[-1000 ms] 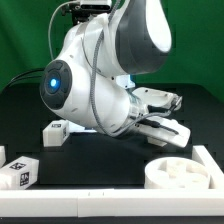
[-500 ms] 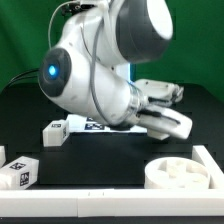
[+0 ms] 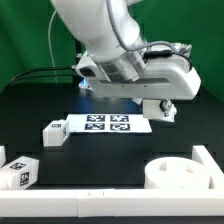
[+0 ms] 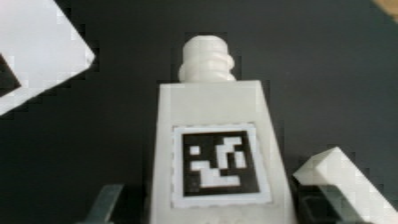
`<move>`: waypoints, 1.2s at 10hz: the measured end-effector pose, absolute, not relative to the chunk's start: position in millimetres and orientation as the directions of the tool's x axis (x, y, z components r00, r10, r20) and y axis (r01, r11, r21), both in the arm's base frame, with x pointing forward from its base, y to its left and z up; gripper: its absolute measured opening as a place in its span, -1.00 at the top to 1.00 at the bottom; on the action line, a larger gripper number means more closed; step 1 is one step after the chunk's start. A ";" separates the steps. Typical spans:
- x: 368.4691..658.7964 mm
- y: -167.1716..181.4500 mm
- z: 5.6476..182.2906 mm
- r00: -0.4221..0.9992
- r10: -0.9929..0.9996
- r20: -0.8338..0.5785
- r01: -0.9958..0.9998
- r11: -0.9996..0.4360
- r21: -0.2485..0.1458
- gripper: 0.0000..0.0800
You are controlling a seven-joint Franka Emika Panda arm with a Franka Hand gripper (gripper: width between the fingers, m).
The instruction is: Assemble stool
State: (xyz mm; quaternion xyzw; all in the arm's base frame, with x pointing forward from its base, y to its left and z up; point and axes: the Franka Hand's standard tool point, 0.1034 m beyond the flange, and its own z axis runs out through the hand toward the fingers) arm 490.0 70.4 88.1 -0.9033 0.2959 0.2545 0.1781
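My gripper (image 3: 160, 104) hangs above the table, over the exterior view's right end of the marker board, and is shut on a white stool leg (image 3: 164, 112). In the wrist view that leg (image 4: 214, 120) fills the middle, with a black-and-white tag on its face and a ribbed peg at its far end. The dark fingers (image 4: 111, 203) press on both its sides; the gripper (image 4: 217, 205) is closed on it. The round dish-like seat (image 3: 180, 173) lies at the front right. A second leg (image 3: 55, 132) lies at the left, and a third (image 3: 18, 171) at the front left.
The marker board (image 3: 108, 124) lies flat in the middle of the black table. A white border rail (image 3: 100, 206) runs along the front edge and turns up beside the seat at the right (image 3: 206, 158). White pieces show beside the held leg in the wrist view (image 4: 334, 165).
The arm has risen with the leg in its gripper. The marker board, covered by the arm before, now shows in full.
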 end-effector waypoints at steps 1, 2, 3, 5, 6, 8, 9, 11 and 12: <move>498.4 69.1 91.5 0.735 -0.465 -0.494 -0.610 -0.771 -0.182 0.17; 513.1 66.3 110.1 0.791 -0.441 -0.424 -0.557 -0.805 -0.202 0.17; 534.5 62.2 131.0 0.844 -0.409 -0.347 -0.500 -0.834 -0.232 0.17; 551.8 63.0 136.0 0.892 -0.428 -0.149 -0.452 -0.857 -0.246 0.17; 550.0 63.8 134.0 0.892 -0.440 -0.098 -0.451 -0.858 -0.245 0.17; 561.1 67.7 125.3 0.894 -0.436 0.102 -0.404 -0.883 -0.240 0.17; 566.7 80.3 127.5 0.913 -0.377 0.157 -0.341 -0.915 -0.214 0.17; 588.0 108.2 152.6 0.893 -0.262 0.366 -0.199 -0.959 -0.202 0.17; 585.8 112.2 151.3 0.868 -0.267 0.419 -0.193 -0.958 -0.212 0.17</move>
